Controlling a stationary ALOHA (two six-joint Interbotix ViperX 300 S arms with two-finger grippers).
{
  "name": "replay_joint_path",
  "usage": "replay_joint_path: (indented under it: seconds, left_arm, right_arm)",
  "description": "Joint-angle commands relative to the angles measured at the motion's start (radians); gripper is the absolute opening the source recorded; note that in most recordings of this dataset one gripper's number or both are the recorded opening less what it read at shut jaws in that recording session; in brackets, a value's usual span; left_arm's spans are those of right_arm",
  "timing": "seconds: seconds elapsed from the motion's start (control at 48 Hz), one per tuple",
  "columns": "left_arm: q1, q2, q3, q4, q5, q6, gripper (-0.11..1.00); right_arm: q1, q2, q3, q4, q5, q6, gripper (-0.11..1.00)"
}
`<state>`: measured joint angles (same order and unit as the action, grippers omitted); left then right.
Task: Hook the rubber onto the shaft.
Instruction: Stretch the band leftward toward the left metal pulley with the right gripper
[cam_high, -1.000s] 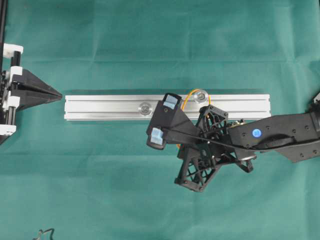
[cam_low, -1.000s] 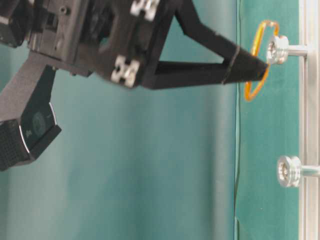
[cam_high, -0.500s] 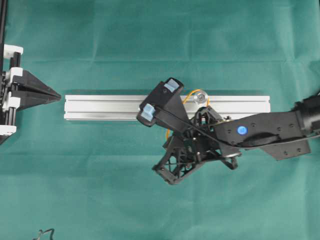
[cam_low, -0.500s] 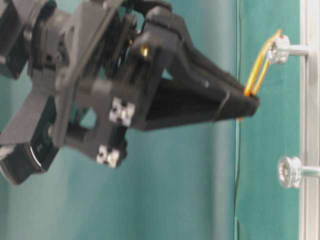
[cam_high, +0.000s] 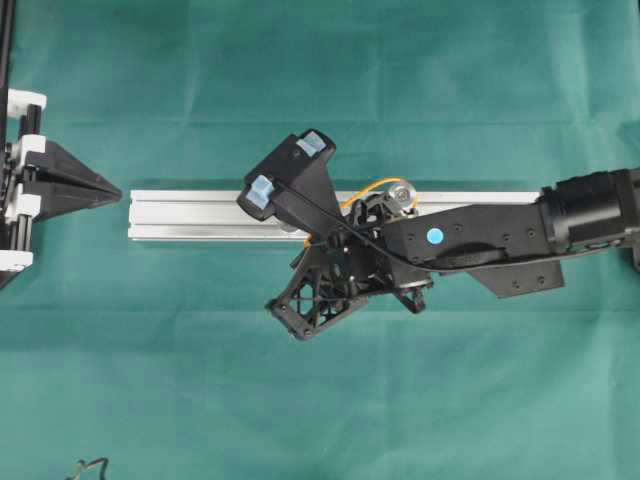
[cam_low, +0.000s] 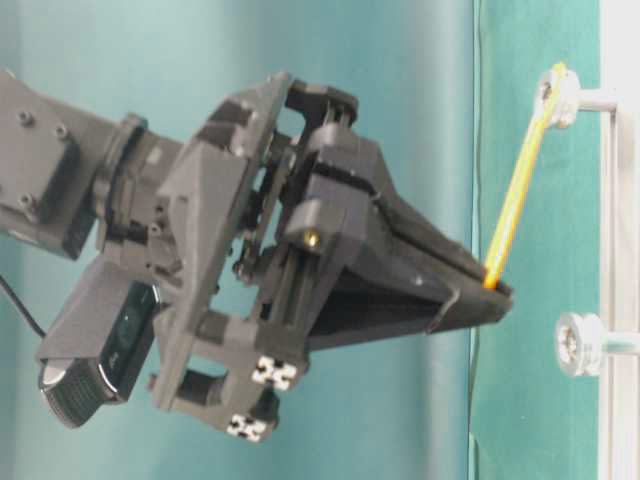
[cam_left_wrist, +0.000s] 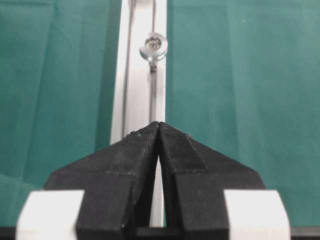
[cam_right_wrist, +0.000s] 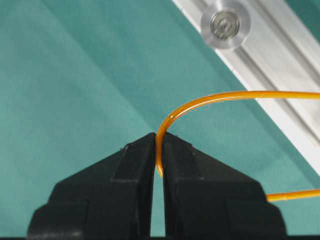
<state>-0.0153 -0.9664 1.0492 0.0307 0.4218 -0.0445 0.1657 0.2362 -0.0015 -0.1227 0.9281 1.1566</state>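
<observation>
Pinching the rubber (cam_right_wrist: 210, 98) between my right gripper (cam_right_wrist: 158, 145), I had the jaws shut tight on 1 end of the thin orange loop, with a short curl of it showing just above the tips. From the right wrist view the band left my fingertips (cam_right_wrist: 135, 165), curved up and ran off to the right in 2 strands, an upper one and a lower one, the upper one crossing over the silver rail (cam_right_wrist: 280, 75). In the table-level view the rubber (cam_low: 518, 190) was drawn out nearly straight, its far end caught on 1 shaft (cam_low: 562, 92) and its near end gripped at my right gripper (cam_low: 490, 295). The other shaft (cam_low: 580, 343) stood bare on the rail, just beside my tips but not touching the band. From overhead, my right gripper (cam_high: 315, 237) lay across the rail (cam_high: 190, 215), with the orange loop (cam_high: 362, 195) arcing toward the shaft (cam_high: 402, 195) on the right part of the rail.

My left gripper (cam_high: 112, 190) sat just off the rail's left end, apart from it, over the green cloth (cam_high: 300, 400). In its own wrist view the left gripper (cam_left_wrist: 159, 131) had its jaws pressed together with nothing between them, pointing along the rail (cam_left_wrist: 137, 75) toward a shaft (cam_left_wrist: 153, 46) farther down.
</observation>
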Motion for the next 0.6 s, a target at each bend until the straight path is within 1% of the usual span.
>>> replay_joint_path:
  seconds: [0.0,0.292,0.584]
  left_arm:
    - [-0.003,0.008,-0.028,0.003,-0.005,-0.002,0.00]
    - [-0.003,0.008,-0.028,0.003,-0.005,-0.002,0.00]
    - [-0.003,0.008,-0.028,0.003,-0.005,-0.002,0.00]
  right_arm:
    - [-0.011,-0.015,-0.035,-0.009,-0.006,0.002,0.06]
    - [-0.037,0.005,-0.054,-0.012,-0.014,0.002,0.06]
    - [-0.043,0.031,-0.080,-0.012,-0.018,0.006,0.06]
